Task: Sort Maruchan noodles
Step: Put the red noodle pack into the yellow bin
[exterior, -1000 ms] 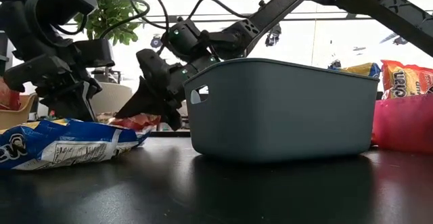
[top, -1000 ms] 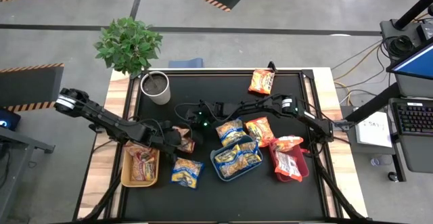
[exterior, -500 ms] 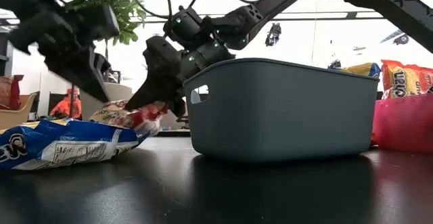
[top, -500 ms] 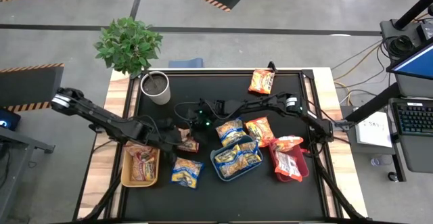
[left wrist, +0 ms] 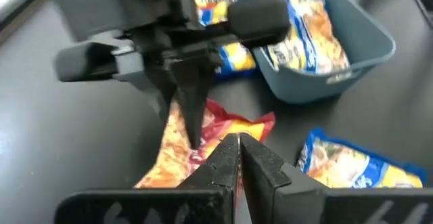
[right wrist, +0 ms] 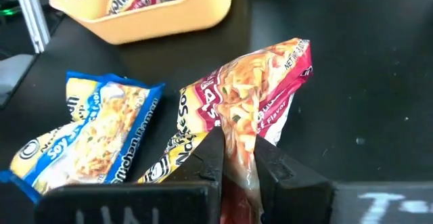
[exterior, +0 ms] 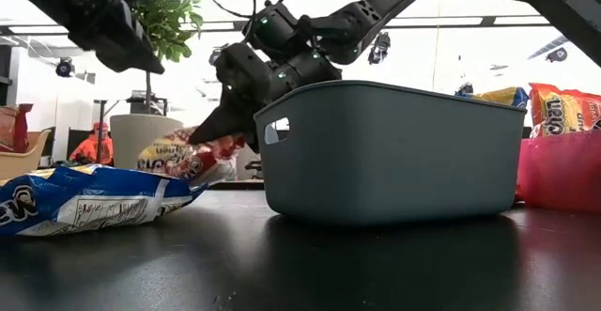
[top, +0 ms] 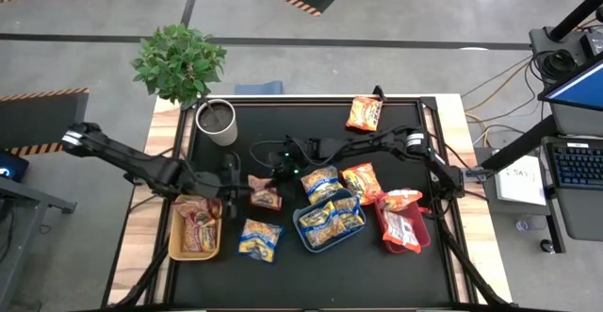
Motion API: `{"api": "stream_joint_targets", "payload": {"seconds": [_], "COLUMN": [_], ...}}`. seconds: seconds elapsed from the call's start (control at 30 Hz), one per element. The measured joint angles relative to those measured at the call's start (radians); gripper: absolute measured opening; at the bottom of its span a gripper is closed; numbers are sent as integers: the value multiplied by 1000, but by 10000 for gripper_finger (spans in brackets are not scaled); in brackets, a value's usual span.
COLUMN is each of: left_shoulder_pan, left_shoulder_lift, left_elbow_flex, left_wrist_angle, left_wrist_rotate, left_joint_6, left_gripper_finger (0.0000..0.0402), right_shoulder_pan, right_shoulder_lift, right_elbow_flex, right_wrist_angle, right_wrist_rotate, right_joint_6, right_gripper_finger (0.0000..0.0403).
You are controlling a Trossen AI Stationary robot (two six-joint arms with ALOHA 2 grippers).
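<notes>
Red packet (right wrist: 254, 109) now pinched by right tool (right wrist: 238, 158), left tool (left wrist: 238, 158) withdrawn

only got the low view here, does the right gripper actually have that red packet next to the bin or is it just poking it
observer: it has it. the right wrist view shows the right gripper shut on one edge of the red packet.
operator: and the left one, holding anything
observer: no. the left gripper is shut with nothing in it, hanging above that same packet.
operator: whats inside the bin, i only see its wall
observer: from the high view, the blue bin holds blue-and-yellow packets.
</notes>
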Motion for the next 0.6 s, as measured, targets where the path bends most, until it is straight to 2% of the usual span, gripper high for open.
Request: {"api": "stream_joint_targets", "payload": {"seconds": [0.37, 0.6], "left_shoulder_pan": [0, 0], "left_shoulder_lift": [-103, -169], "left_elbow_flex": [-2, -5], "left_wrist_angle": [26, 25], "left_wrist_rotate": [-64, -64], "left_joint_6": [-14, -59], "left_gripper_finger": [3, 55], "right_shoulder_pan": [21, 44], "right_shoulder_lift": [-140, -282], "right_elbow_flex": [-212, -439], "right_wrist_angle": [332, 579], "right_wrist_rotate": [0, 46], "right_joint_6": [-19, -44], "right_gripper_finger": [24, 23]}}
